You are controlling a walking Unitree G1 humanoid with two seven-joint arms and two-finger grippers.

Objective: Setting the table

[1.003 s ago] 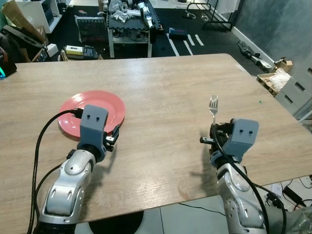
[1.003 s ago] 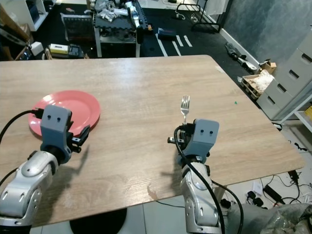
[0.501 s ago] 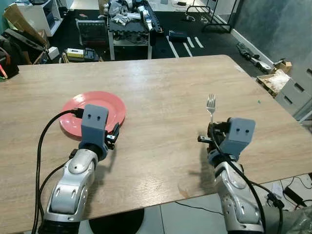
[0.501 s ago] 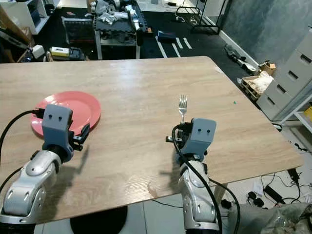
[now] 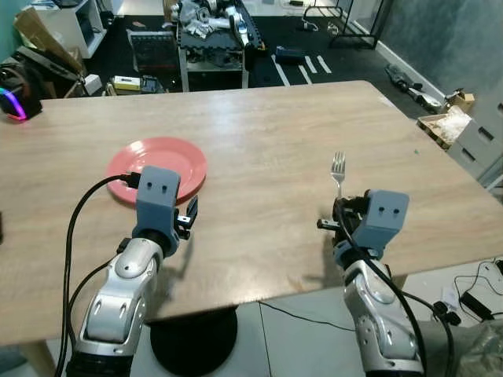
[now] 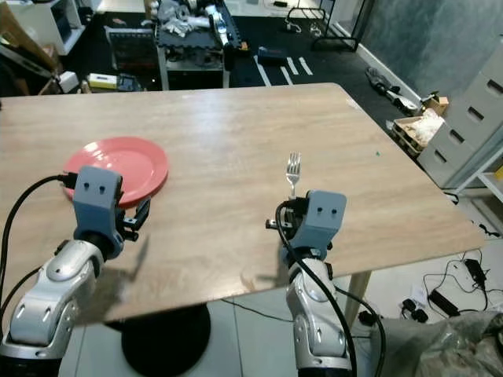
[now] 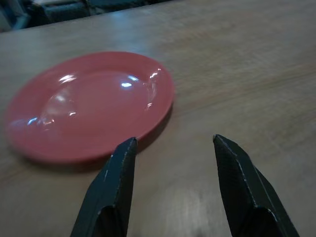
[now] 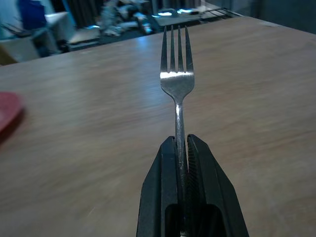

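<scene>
I've got the fork (image 8: 177, 84) clamped in my right gripper (image 8: 181, 148), fingers pressed tight on its handle, tines pointing away from the wrist and out over the wooden table (image 5: 267, 126). From the head camera, the fork (image 5: 339, 167) stands out ahead of the gripper, above the table's right half near the front edge. Over on the left, my left gripper (image 7: 173, 143) hangs just above the tabletop with its two fingers (image 7: 118, 170) spread apart, nothing between them. The red plate (image 7: 89, 103) lies flat on the table right in front of that gripper, its near rim close to one fingertip. Plate (image 5: 157, 166) and fork are well apart, the plate on the table's left half. Cluttered shelving (image 5: 208, 31) sits on the dark floor beyond the table.
</scene>
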